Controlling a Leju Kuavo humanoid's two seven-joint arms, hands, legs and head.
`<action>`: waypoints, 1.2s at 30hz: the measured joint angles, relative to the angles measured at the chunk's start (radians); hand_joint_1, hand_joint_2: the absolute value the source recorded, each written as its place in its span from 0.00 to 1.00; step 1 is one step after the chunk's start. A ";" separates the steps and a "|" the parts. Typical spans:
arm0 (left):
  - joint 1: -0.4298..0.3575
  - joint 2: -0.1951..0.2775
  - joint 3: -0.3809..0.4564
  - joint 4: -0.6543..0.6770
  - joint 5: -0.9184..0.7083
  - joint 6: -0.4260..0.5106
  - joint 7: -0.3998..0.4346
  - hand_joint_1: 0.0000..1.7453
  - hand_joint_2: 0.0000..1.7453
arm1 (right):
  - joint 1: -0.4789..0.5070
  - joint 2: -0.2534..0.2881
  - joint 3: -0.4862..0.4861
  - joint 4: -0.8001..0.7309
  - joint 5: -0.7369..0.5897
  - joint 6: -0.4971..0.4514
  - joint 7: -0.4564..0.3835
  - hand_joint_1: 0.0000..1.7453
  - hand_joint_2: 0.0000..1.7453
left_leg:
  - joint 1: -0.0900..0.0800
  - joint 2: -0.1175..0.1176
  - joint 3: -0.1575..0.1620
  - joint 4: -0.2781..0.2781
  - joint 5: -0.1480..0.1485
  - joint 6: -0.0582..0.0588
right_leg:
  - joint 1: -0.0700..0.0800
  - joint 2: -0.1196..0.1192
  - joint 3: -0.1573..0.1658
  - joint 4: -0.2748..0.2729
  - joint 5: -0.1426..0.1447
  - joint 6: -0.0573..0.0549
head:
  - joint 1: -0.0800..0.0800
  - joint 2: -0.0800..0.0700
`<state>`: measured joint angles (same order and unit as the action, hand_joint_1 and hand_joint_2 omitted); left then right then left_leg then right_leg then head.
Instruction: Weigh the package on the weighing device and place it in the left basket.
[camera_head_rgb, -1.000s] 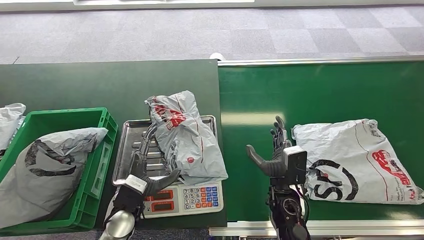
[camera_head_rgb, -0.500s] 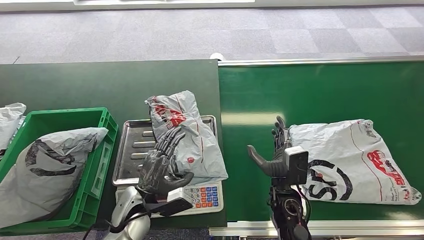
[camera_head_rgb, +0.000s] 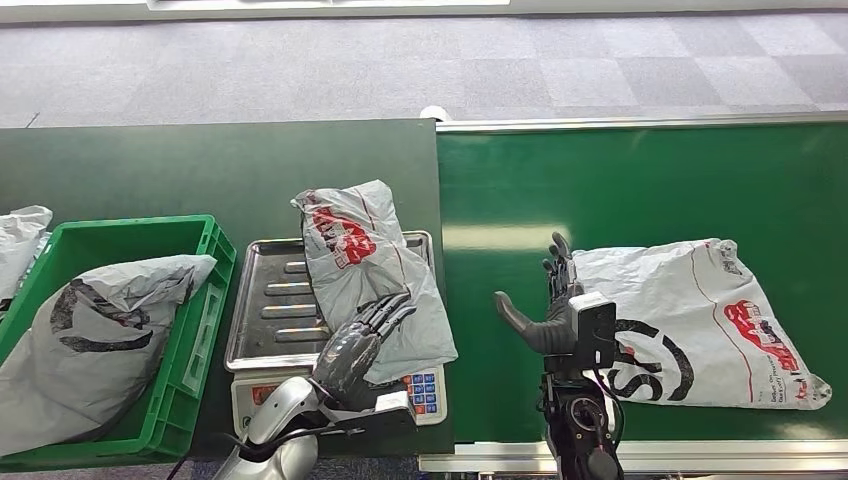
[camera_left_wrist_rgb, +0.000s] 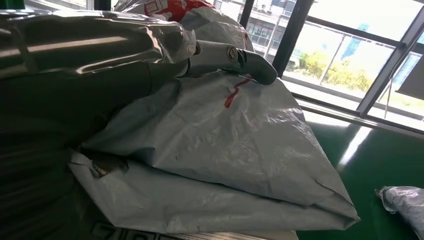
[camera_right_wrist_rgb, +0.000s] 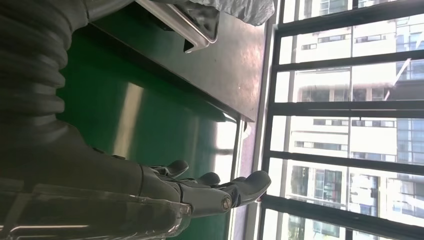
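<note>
In the head view you find the grey package (camera_head_rgb: 365, 275) with red print lying tilted on the steel tray of the weighing device (camera_head_rgb: 275, 305), left of centre in the frame, its far end hanging past the tray's upper rim and its near end covering part of the keypad. Your left hand (camera_head_rgb: 355, 352) sits at lower centre-left with its fingers stretched forward over the package's near edge; the left wrist view shows a finger (camera_left_wrist_rgb: 235, 57) lying on top of the wrinkled plastic, but the hand has not closed on it. At the left edge of the frame stands the green basket (camera_head_rgb: 205, 290), with another grey bag (camera_head_rgb: 95, 330) already lying in it. Your right hand (camera_head_rgb: 545, 305) stands upright at lower centre-right over the green conveyor belt (camera_head_rgb: 640, 190), fingers apart and holding nothing, just beside the near-left edge of a large grey parcel (camera_head_rgb: 695, 315) that lies flat on the belt.
</note>
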<state>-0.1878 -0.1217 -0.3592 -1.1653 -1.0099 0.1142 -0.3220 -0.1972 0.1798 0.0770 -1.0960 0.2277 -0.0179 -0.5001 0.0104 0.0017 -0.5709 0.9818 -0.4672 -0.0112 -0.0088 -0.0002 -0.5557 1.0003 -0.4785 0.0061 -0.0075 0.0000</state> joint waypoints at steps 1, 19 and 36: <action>-0.002 0.000 -0.001 0.003 0.000 -0.001 0.000 0.00 1.00 | 0.000 0.000 -0.001 0.000 0.000 0.000 0.000 0.00 1.00 | 0.000 0.000 0.000 0.000 0.000 0.000 | 0.000 0.000 0.000 0.000 0.000 0.000 | 0.000 0.000; 0.001 0.002 0.007 0.014 0.090 0.071 -0.022 0.99 1.00 | 0.022 0.006 -0.015 -0.017 0.016 0.006 0.013 0.00 1.00 | 0.000 0.000 0.004 0.000 0.000 0.000 | 0.000 -0.001 0.004 0.000 0.000 0.000 | 0.000 0.000; 0.030 -0.005 0.029 -0.028 0.091 0.426 -0.098 1.00 1.00 | 0.020 0.011 -0.019 -0.021 0.005 0.003 0.017 0.00 1.00 | 0.000 0.000 0.001 0.000 0.000 0.000 | 0.000 -0.001 0.002 0.000 0.000 0.000 | 0.000 0.000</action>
<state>-0.1578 -0.1266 -0.3307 -1.1934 -0.9188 0.5402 -0.4201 -0.1768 0.1904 0.0580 -1.1173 0.2331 -0.0151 -0.4836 0.0103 0.0013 -0.5695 0.9816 -0.4671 -0.0113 -0.0089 -0.0008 -0.5540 1.0004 -0.4786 0.0060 -0.0075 0.0000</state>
